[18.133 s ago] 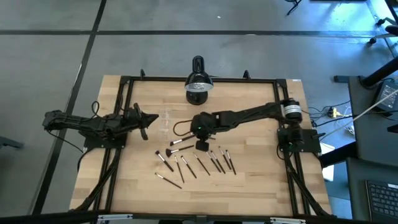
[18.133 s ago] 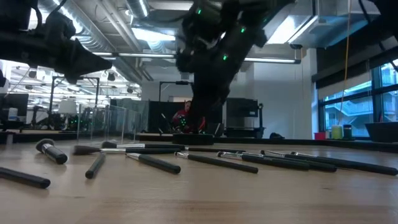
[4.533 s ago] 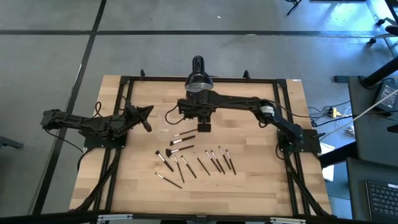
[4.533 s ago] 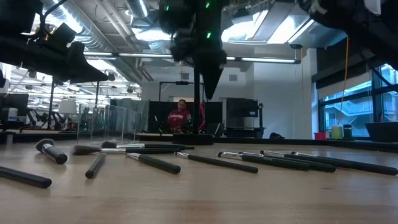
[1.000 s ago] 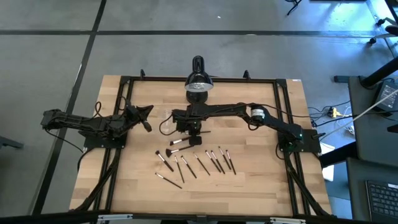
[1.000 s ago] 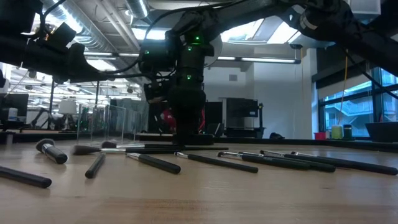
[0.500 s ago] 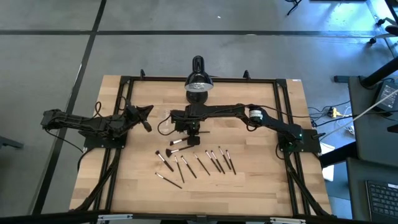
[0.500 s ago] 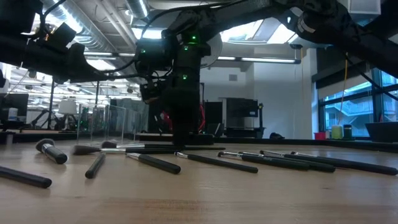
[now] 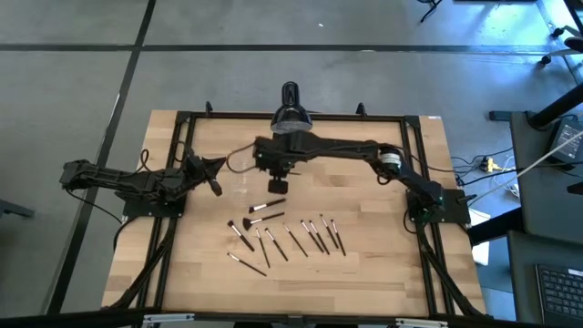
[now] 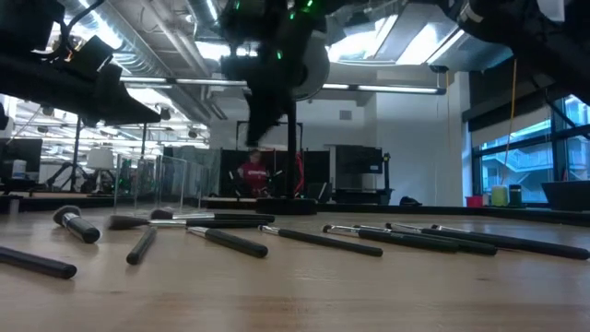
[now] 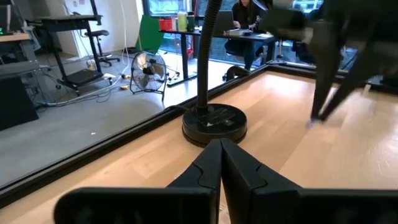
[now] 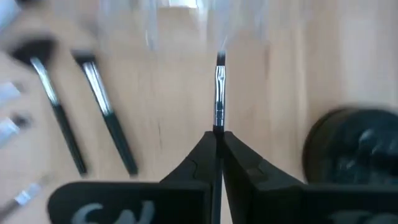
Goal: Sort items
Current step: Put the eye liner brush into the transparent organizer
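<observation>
Above table: R jaws pinching brush (image 12: 219, 93)

We note two dark, matte-black jointed arms on black frame bases. The right arm (image 9: 346, 148) carries a silvery-white cylindrical joint collar; green indicator lights glow near its wrist in the low view. Thin black cables loop beside both wrists. Each gripper ends in two black, tapering wedge-shaped fingers (image 11: 239, 171).
</observation>
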You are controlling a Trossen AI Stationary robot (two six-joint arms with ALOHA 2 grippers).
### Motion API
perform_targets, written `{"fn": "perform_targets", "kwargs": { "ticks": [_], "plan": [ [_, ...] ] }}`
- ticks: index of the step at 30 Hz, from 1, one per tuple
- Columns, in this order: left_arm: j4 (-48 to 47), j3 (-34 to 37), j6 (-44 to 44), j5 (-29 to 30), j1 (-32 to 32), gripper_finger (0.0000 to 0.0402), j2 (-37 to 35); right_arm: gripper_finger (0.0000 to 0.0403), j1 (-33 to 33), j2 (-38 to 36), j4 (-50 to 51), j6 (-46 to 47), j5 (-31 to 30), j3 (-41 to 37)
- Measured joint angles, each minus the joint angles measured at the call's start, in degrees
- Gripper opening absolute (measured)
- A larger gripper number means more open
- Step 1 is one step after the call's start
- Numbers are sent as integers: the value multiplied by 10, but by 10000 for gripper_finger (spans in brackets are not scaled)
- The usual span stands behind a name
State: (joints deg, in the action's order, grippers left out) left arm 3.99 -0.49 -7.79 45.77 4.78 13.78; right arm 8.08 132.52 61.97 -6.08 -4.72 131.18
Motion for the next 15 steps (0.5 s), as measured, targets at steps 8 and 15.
{"fn": "perform_targets", "kwargs": {
  "ticks": [8,15],
  "plan": [
    [0,0,0,-5,0,6,0,27,-1,-6,-208,3,78,1],
    [2,0,4,-4,0,6,0,28,2,-2,-401,-24,78,-16]
  ]
}}
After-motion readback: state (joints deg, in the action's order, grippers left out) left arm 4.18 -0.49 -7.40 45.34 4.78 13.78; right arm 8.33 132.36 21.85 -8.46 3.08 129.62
